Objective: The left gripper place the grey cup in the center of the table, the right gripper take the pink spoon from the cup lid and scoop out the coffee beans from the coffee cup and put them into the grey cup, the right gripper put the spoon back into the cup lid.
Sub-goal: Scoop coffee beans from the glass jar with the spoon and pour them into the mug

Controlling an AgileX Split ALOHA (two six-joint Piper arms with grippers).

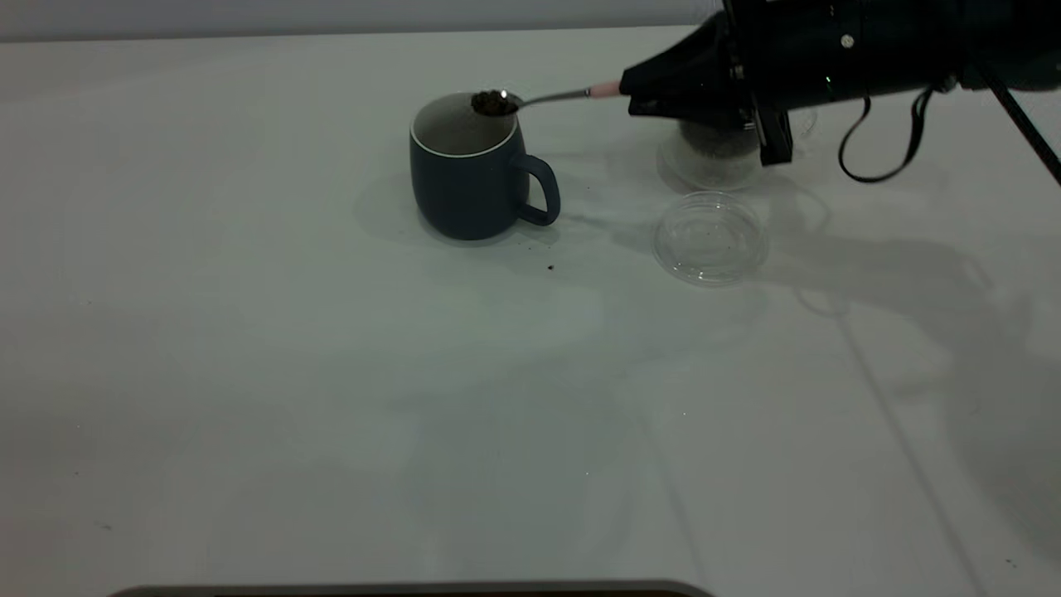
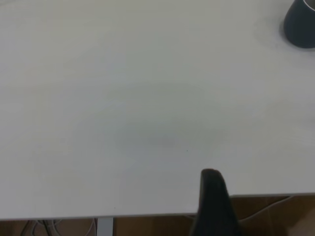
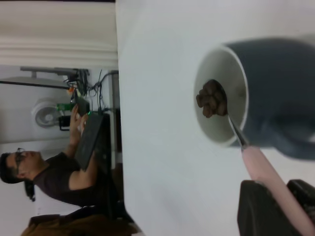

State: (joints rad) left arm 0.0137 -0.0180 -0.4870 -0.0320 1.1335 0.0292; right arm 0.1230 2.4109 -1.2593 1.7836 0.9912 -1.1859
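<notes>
Left of centre in the exterior view, the grey cup [image 1: 468, 170] stands on the table [image 1: 249, 373]. The pink spoon [image 1: 543, 98], heaped with coffee beans [image 1: 491, 103], hovers over its mouth, clamped by the right gripper [image 1: 642, 89] at upper right. Next: tip the spoon. The coffee cup [image 1: 714, 153] is half hidden behind the gripper; the cup lid [image 1: 710, 239] sits before it. Whether the left gripper's [image 2: 212, 196] fingers are parted I cannot tell.

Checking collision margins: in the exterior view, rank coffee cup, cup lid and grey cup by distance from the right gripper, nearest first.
Right gripper holds the pink spoon at the view's upper right.
1. Coffee cup: directly under the gripper, partly hidden by it.
2. Cup lid: on the table, in front of the coffee cup.
3. Grey cup: centre, under the spoon's loaded bowl.
</notes>
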